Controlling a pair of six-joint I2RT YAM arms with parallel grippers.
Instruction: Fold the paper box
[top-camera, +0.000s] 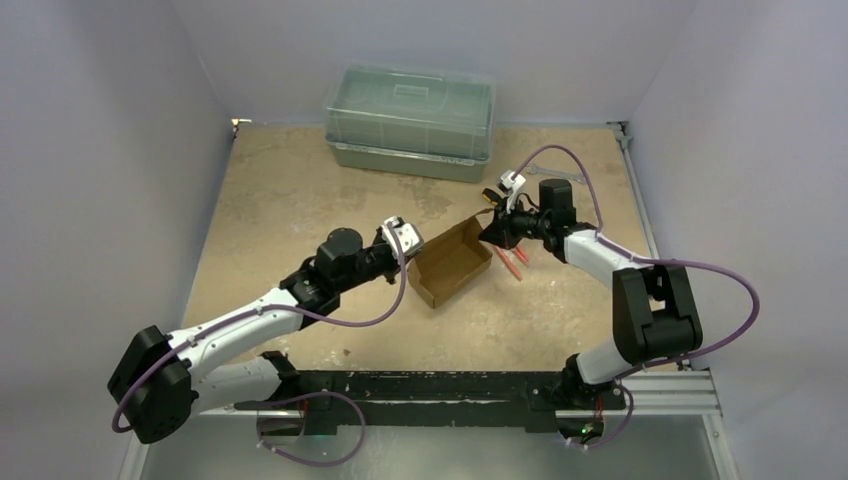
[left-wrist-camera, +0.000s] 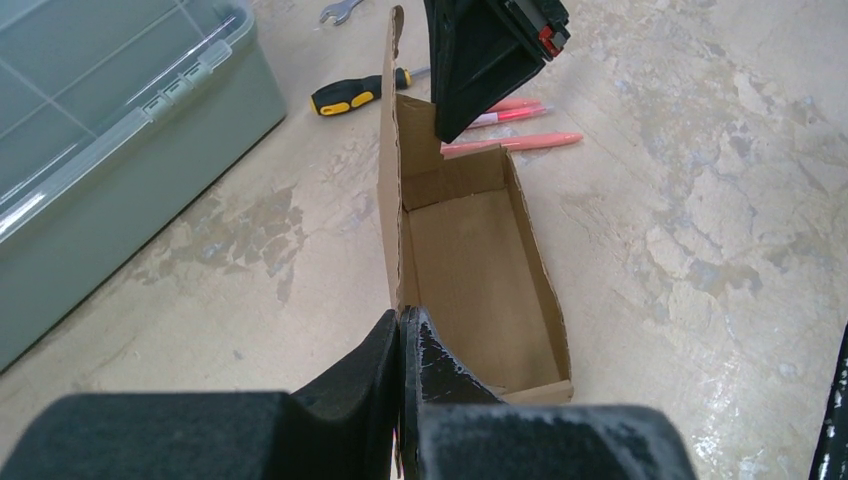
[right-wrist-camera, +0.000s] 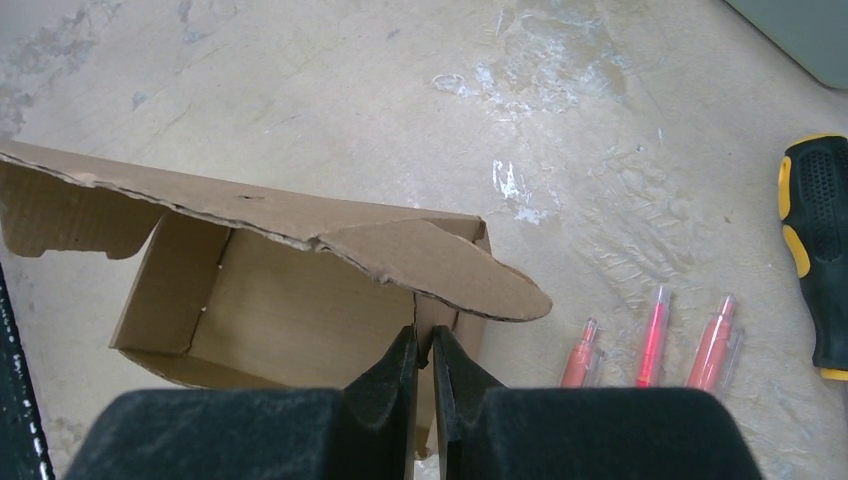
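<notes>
Brown card, the paper box (top-camera: 450, 262) sits open-topped in front of the plastic bin (top-camera: 410, 120), well apart from it; we judge it half formed, its tall side flap standing. Our left gripper (left-wrist-camera: 400, 330) is clenched on that flap at the end farther from the bin, likely to steady it; our right gripper (right-wrist-camera: 424, 345) pinches the end wall nearer the bin, jaws almost together on thin card, so the scalloped flap above can be tucked, we judge.

Right wrist view: screwdriver (right-wrist-camera: 815, 250) runs off the right edge. Left wrist view: bin (left-wrist-camera: 100, 150) cropped, left claw (left-wrist-camera: 400, 318) hides the near end of the paper box (left-wrist-camera: 480, 280).
</notes>
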